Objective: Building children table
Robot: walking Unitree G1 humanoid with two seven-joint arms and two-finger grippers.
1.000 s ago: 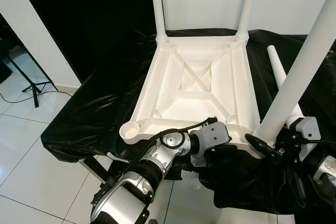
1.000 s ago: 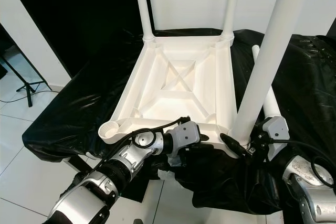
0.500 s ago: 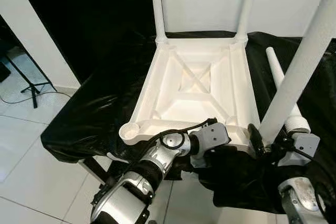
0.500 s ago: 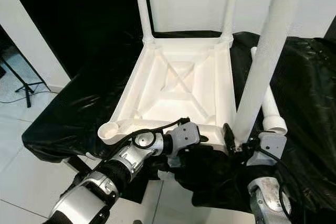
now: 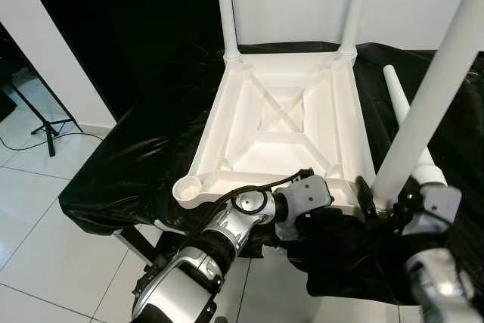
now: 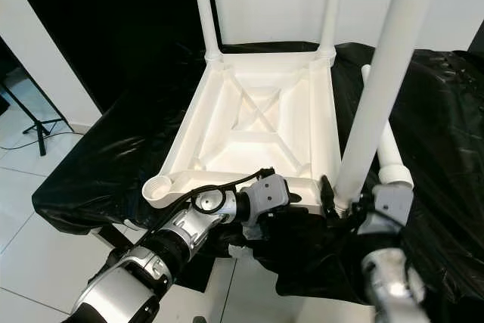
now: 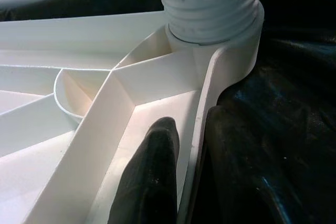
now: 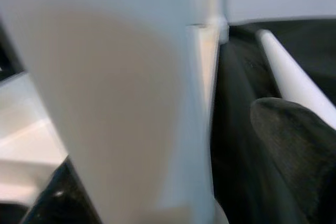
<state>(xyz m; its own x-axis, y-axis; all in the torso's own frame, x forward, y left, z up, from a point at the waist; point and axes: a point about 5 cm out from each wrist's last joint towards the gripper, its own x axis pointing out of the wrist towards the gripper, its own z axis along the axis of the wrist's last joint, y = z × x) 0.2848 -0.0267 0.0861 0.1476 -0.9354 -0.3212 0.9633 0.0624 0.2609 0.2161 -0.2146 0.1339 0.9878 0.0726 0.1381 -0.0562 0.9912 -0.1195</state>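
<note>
Gripping the tabletop [image 5: 280, 119] rim (underside up), left gripper [image 7: 181, 182] clamps.

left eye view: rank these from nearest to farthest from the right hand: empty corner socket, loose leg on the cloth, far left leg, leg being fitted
1. The leg being fitted, at the near right corner, right at the right hand.
2. The loose leg, lying on the black cloth to the right of the tabletop.
3. The empty corner socket, near left corner.
4. The far left leg, standing at the back left corner.
</note>
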